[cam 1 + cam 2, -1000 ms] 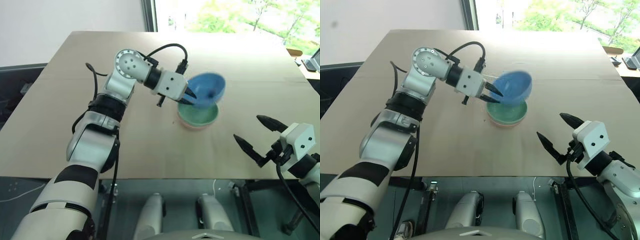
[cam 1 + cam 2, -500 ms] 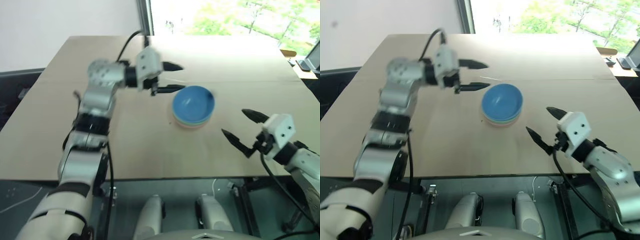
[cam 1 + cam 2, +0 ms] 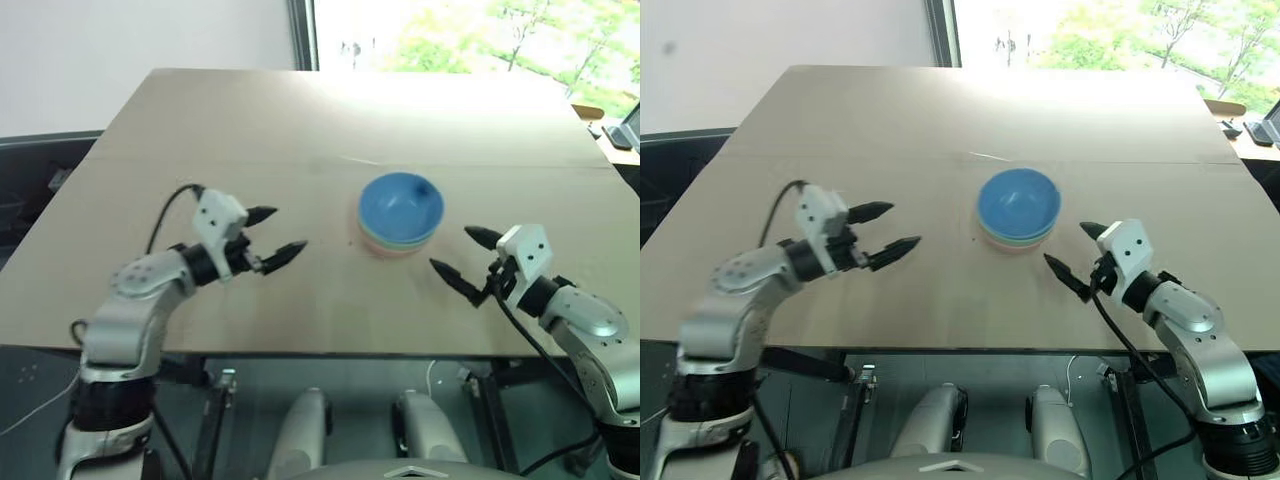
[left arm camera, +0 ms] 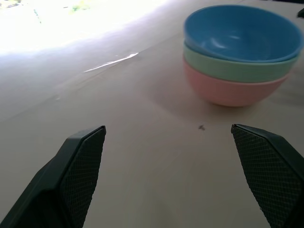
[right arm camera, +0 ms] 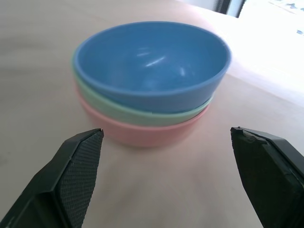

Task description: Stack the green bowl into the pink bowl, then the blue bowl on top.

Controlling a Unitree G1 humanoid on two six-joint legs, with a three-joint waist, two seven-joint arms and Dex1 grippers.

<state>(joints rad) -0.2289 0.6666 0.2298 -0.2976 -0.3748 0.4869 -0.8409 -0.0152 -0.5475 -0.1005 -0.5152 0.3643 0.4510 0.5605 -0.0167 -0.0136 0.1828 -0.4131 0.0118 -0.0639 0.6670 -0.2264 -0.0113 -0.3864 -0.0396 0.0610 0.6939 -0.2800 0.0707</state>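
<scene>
Left eye view showed a wide tan wooden desk carrying a stack of three small round plastic bowls. At the bottom sat the salmon-pink bowl; the pale mint-green bowl was nested in it, and the sky-blue bowl sat on top, upright with its hollow facing up. The stack stood right of the desk's middle. The left gripper hovered well to the left of the stack, its two black fingers spread wide with nothing between them, pointing toward the bowls. The right gripper hung just to the right of the stack, its fingers likewise spread and empty, aimed at the bowls without touching them.
</scene>
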